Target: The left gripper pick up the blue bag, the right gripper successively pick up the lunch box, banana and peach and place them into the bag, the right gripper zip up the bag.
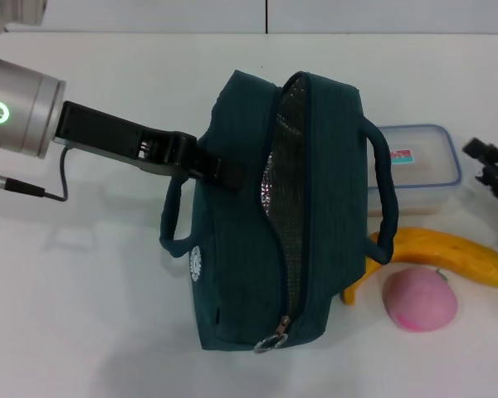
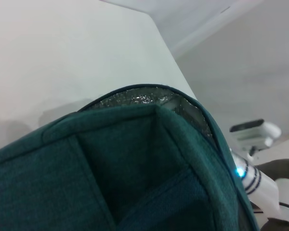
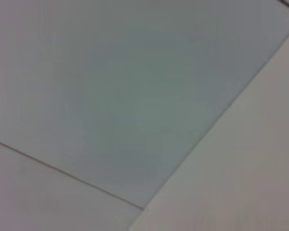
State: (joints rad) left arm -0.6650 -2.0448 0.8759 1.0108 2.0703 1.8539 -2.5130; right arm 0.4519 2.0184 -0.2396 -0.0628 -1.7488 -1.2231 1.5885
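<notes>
The blue bag point(image 1: 266, 224) stands in the middle of the white table point(image 1: 83, 290) in the head view, its zip open and its silver lining point(image 1: 275, 178) showing. My left gripper point(image 1: 212, 170) is shut on the bag's left side, by its handle. The left wrist view shows the bag's fabric point(image 2: 111, 159) close up. The clear lunch box point(image 1: 419, 166) lies right of the bag. The yellow banana point(image 1: 452, 253) and the pink peach point(image 1: 421, 298) lie in front of the lunch box. My right gripper point(image 1: 485, 166) is open at the right edge, just right of the lunch box.
The zip pull point(image 1: 272, 341) hangs at the bag's near end. The bag's right handle point(image 1: 386, 199) arches over towards the lunch box and banana. A cable point(image 1: 62, 178) hangs under the left arm. The right wrist view shows only plain pale surfaces.
</notes>
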